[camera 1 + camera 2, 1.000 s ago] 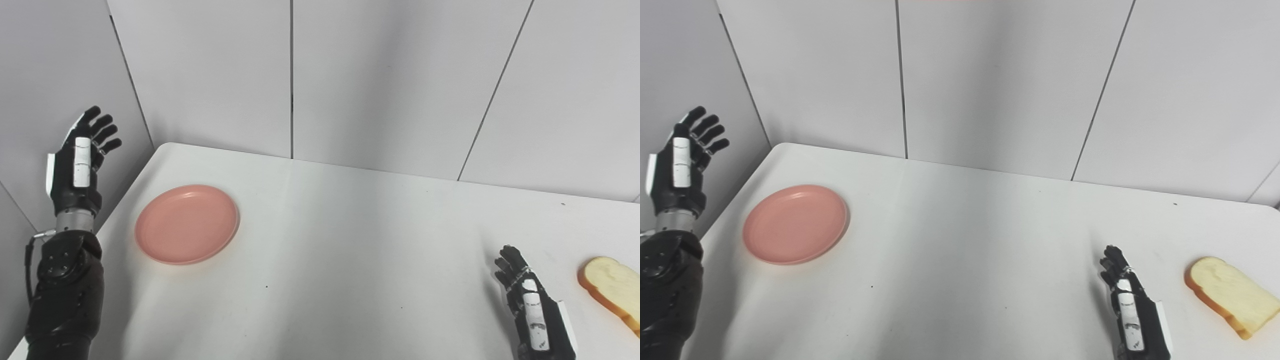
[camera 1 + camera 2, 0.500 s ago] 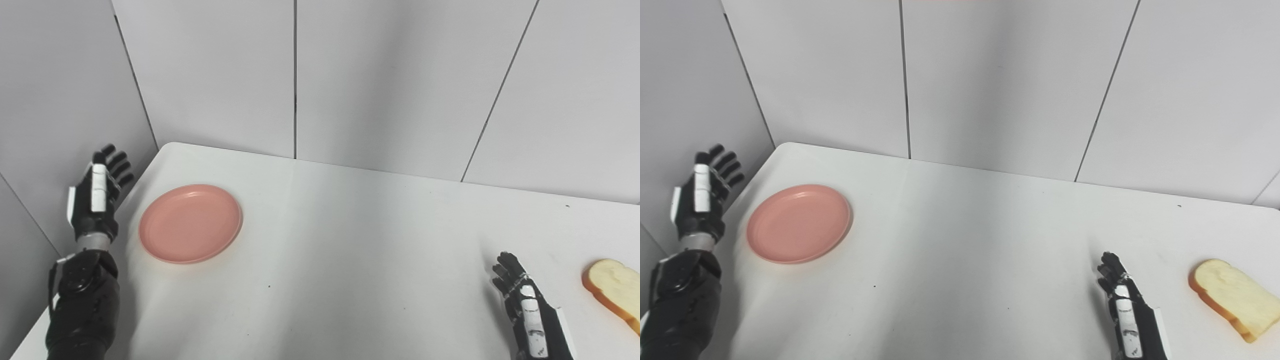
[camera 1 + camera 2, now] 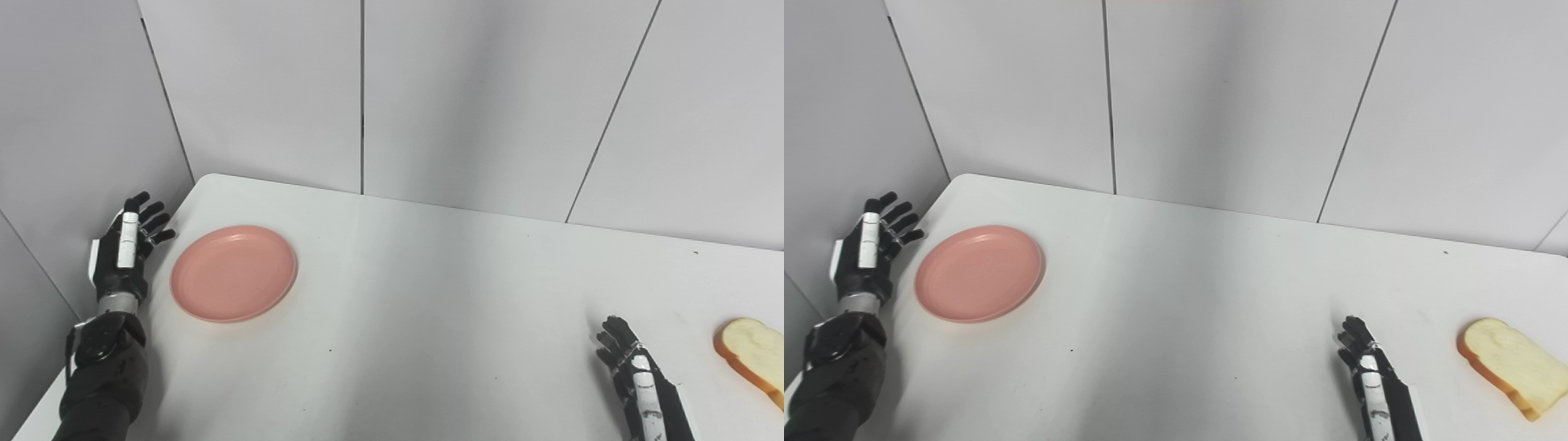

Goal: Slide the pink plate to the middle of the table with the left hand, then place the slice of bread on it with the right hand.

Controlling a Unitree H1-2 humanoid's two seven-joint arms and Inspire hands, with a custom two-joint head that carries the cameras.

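Note:
A round pink plate lies on the left part of the white table. My left hand is open, fingers spread, just left of the plate at the table's left edge, a small gap from the rim. A slice of bread with a brown crust lies at the table's right side. My right hand is open and empty, low at the front, to the left of the bread and apart from it.
Grey panel walls stand close behind the table and along its left side, right beside my left hand. The table's rounded back left corner is near the plate.
My left hand has come down from high beside the wall to table level next to the plate. My right hand has drawn back slightly toward the front edge. The camera shifted a little.

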